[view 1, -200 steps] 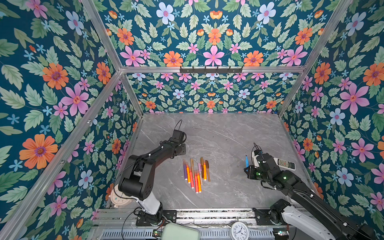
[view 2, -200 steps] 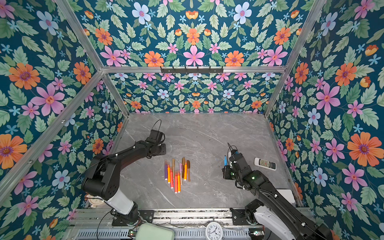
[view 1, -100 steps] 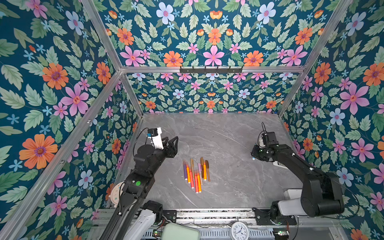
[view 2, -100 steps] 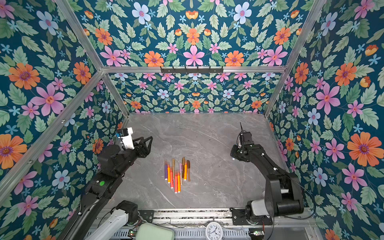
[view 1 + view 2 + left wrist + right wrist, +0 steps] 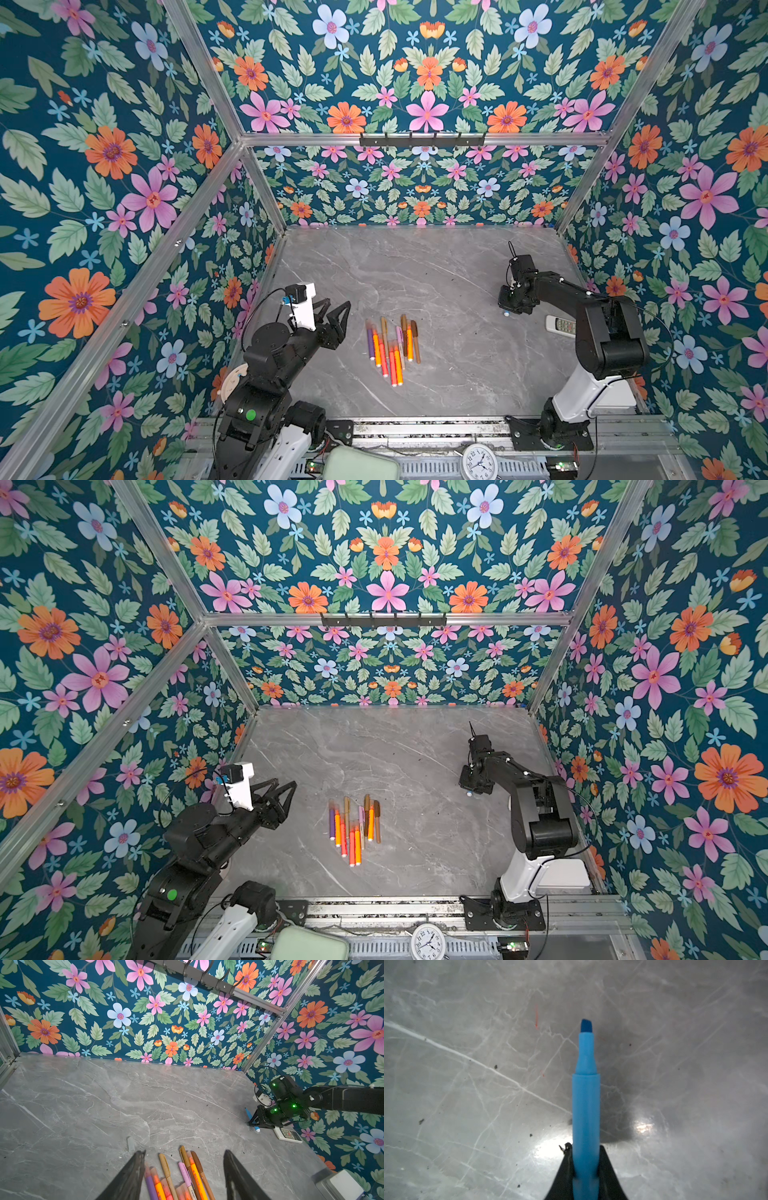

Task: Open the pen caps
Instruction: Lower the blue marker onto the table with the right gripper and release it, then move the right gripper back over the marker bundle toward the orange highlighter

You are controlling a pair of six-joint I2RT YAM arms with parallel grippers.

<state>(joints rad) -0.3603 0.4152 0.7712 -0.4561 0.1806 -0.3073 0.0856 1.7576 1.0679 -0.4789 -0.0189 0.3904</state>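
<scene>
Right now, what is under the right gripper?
An uncapped blue pen sits between the fingers of the right gripper, above the grey table. In both top views the gripper covers nearly all of the pen.

The worktop (image 5: 467, 1105) is showing a polished grey marble-look surface, glaring glossily under the light. The blue pen (image 5: 586, 1105) is looking like smooth matt plastic. The pens (image 5: 392, 349) are showing smooth plastic, some ends translucent. The frame bars (image 5: 291, 139) are gleaming as brushed metal; the right hand (image 5: 586, 1149) is looking matt black.
</scene>
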